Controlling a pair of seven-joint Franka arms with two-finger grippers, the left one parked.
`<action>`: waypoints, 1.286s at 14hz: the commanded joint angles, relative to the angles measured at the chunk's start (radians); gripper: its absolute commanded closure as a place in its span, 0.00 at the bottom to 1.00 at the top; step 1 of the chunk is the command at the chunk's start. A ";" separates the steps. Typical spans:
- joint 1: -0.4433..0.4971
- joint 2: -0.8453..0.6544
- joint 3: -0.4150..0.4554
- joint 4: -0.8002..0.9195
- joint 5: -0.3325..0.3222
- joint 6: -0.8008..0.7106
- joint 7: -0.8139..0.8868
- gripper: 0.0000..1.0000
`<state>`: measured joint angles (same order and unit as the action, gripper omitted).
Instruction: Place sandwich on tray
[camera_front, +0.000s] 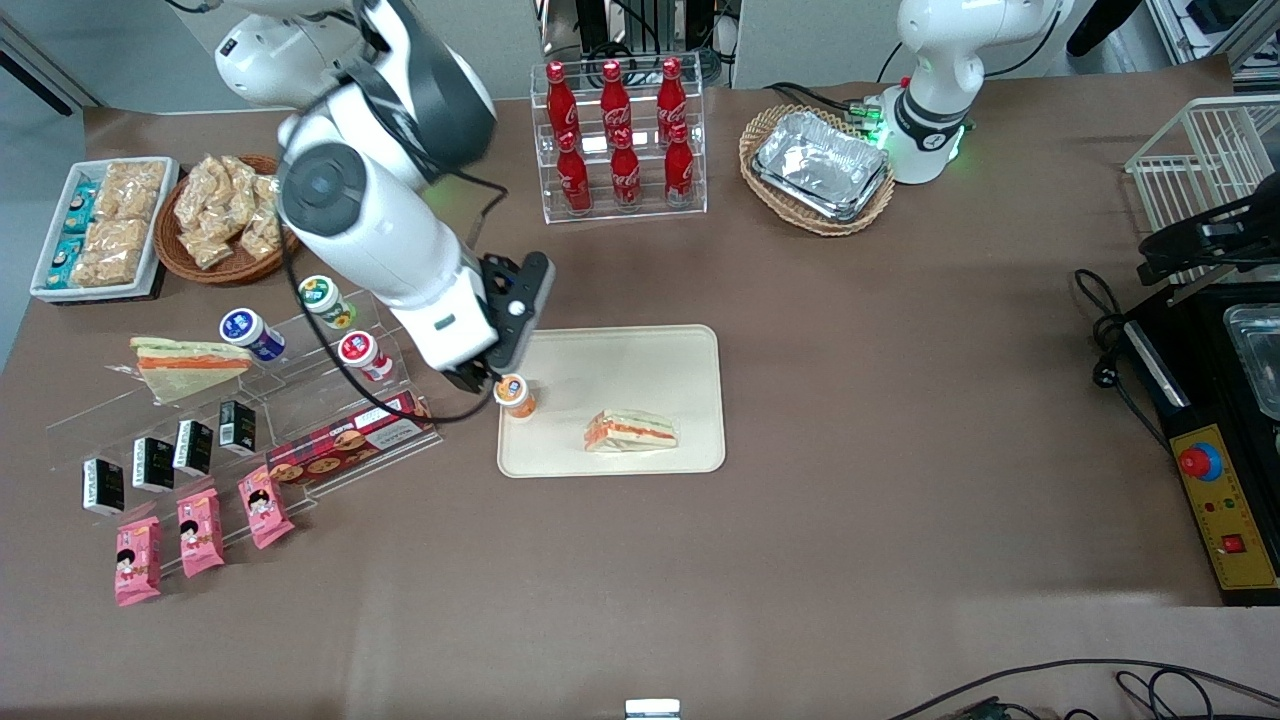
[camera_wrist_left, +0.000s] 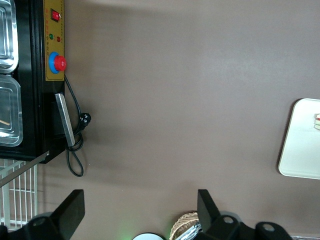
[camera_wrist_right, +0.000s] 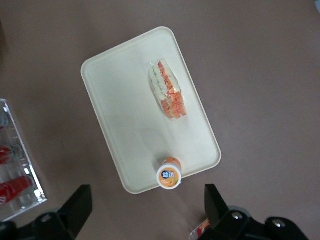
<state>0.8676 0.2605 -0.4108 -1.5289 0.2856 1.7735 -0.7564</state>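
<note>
Your hand (camera_front: 480, 377) hangs spread above the tray (camera_front: 610, 350) edge, beside the orange bottle (camera_front: 515, 394); the sandwich (camera_front: 632, 431) lies on the tray.

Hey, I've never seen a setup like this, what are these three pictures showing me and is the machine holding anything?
These are robot arms at a brown table. One picture looks down from in front; the other two come from cameras on the arms' wrists. The working arm's gripper hangs open and empty over the edge of the tray toward the working arm's end. On the tray lie a wrapped sandwich and a small orange cup. A second sandwich sits on a clear display stand with snacks, toward the working arm's end. Farther from the front camera stand red bottles and a basket of foil trays.
</note>
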 joint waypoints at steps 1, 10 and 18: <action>-0.001 -0.069 0.000 -0.011 0.018 -0.069 0.115 0.00; -0.131 -0.150 -0.006 0.051 -0.052 -0.196 0.405 0.00; -0.713 -0.204 0.373 0.062 -0.147 -0.274 0.852 0.00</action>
<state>0.3718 0.0795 -0.2261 -1.4795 0.1990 1.5698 -0.0850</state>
